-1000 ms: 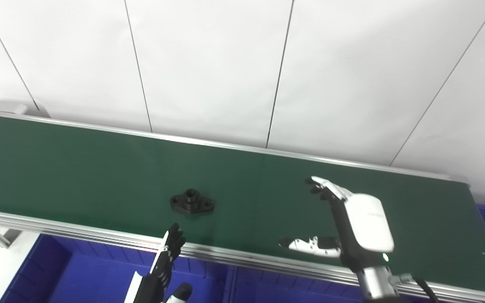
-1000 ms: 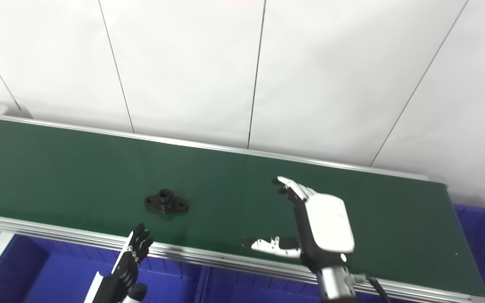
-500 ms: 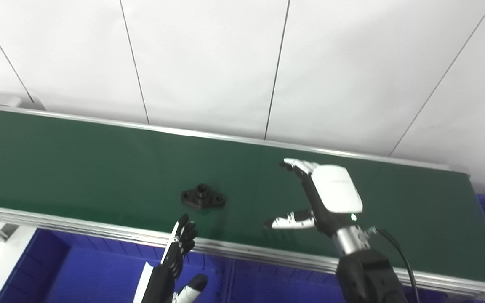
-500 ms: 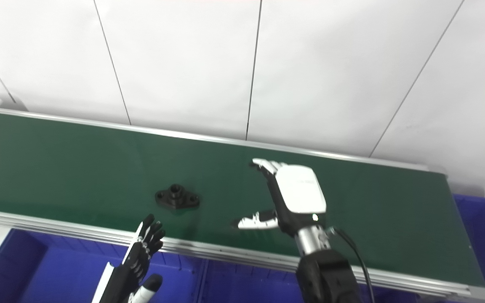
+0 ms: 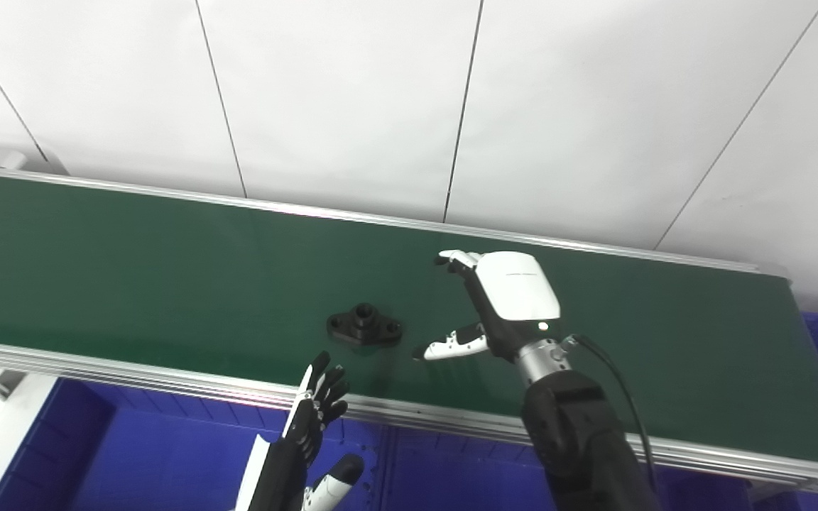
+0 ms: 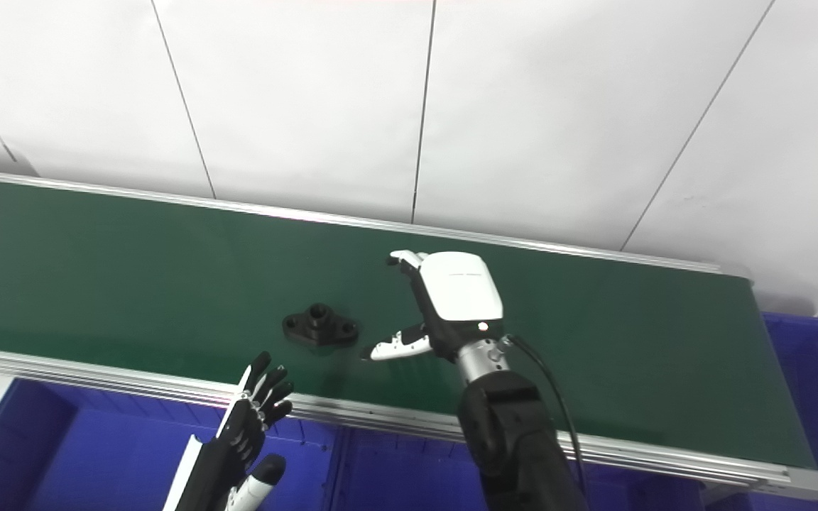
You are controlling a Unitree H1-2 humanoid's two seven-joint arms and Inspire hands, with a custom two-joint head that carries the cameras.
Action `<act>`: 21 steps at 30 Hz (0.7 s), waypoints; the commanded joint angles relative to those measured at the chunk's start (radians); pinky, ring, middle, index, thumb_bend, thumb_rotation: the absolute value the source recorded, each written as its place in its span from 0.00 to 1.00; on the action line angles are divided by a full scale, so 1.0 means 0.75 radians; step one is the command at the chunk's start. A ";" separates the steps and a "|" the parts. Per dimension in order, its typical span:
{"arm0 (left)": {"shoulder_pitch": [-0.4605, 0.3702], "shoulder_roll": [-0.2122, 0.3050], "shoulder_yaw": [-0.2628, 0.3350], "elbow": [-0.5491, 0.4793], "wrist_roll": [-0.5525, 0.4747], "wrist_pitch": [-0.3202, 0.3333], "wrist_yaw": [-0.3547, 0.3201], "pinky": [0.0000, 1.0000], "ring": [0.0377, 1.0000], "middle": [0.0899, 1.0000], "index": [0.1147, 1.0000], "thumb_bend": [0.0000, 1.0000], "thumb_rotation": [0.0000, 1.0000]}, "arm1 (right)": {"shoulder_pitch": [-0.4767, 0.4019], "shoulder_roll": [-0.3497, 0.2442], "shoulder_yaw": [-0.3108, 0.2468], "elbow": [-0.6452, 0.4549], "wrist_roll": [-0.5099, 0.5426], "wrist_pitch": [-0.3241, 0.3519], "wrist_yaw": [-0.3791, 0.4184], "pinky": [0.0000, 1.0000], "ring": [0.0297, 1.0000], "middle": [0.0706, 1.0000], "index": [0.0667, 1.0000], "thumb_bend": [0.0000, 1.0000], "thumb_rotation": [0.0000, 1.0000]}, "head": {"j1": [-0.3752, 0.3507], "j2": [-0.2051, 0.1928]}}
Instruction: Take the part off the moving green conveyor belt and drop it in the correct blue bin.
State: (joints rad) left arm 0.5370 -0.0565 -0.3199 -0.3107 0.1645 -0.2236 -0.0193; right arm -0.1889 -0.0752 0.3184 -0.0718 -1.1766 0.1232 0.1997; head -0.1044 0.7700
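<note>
Left eye view: black flanged part (image 5: 364, 328) lies flat on the green conveyor belt (image 5: 132, 270), nearer the front rail, boss up, ears out to either side. Right hand (image 5: 501, 305) hovers over the belt just right of it, thumb and fingers (image 5: 451, 258) spread wide, palm turned toward the part. Reads as a catching pose, opening set where the part would meet it. Thumb tip near the part's right ear, no contact. Left hand (image 5: 313, 419) sits below the front rail over the blue bin (image 5: 132, 461), fingers apart, holding nothing. Looks parked, out of the belt's way.

Right eye view: same layout. Part (image 6: 319, 328) clear of the right hand (image 6: 451, 301), a strip of bare belt between them. Fingers splayed, nothing pinched. Left hand (image 6: 253, 419) open over the bin below; divider to a neighbouring bin visible. Another blue bin (image 6: 814, 383) sits past the belt's right end. Can't tell which bin is the correct one.
</note>
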 commanded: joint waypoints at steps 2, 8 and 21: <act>0.010 -0.020 -0.020 -0.039 0.009 -0.035 0.008 0.88 0.91 0.94 0.99 0.63 0.75 | -0.061 0.032 0.023 0.023 0.005 0.045 -0.037 0.74 0.73 0.72 0.76 1.00 0.46 | 0.008 0.001; 0.010 -0.032 -0.029 -0.033 0.020 -0.039 0.021 0.88 0.91 0.94 0.98 0.64 0.75 | -0.082 0.043 0.056 0.116 0.027 0.063 -0.077 0.74 0.73 0.72 0.76 1.00 0.45 | 0.025 0.005; 0.010 -0.057 -0.052 0.003 0.055 -0.057 0.053 0.90 0.92 0.94 0.97 0.69 0.75 | -0.110 0.064 0.129 0.272 0.078 0.070 -0.242 0.63 0.64 0.54 0.68 1.00 0.42 | 0.059 0.001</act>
State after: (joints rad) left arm 0.5372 -0.0602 -0.3301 -0.2982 0.1936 -0.2252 0.0077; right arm -0.2298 -0.0410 0.4130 0.1388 -1.1245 0.1701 0.0608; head -0.0629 0.7701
